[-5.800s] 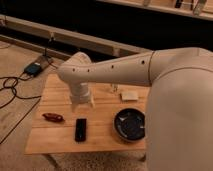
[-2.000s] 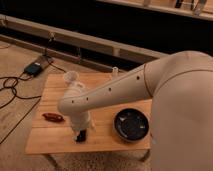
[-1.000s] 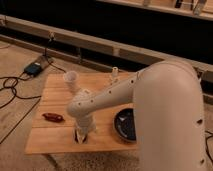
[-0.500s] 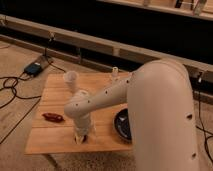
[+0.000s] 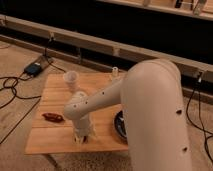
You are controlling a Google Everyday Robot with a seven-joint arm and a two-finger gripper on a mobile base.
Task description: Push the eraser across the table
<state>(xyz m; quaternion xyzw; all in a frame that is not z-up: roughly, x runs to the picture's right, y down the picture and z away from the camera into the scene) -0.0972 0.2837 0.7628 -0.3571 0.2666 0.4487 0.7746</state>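
My gripper (image 5: pixel 83 135) points down at the front edge of the light wooden slatted table (image 5: pixel 55 97), at the end of my large white arm (image 5: pixel 145 100), which reaches in from the right. The black eraser is almost wholly hidden beneath the gripper. Only a dark sliver shows at the gripper's base, and I cannot tell how the eraser lies.
A reddish-brown elongated object (image 5: pixel 52 117) lies on the table left of the gripper. A white cup (image 5: pixel 71 79) and a small white item (image 5: pixel 114 71) stand at the back. A dark bowl (image 5: pixel 119 126) sits right of the gripper, half hidden by the arm. Cables and a power box (image 5: pixel 35 68) lie on the floor to the left.
The arm has swung from the table's middle to its front and come down over the spot where the eraser lay. The eraser, once in plain view, is now covered.
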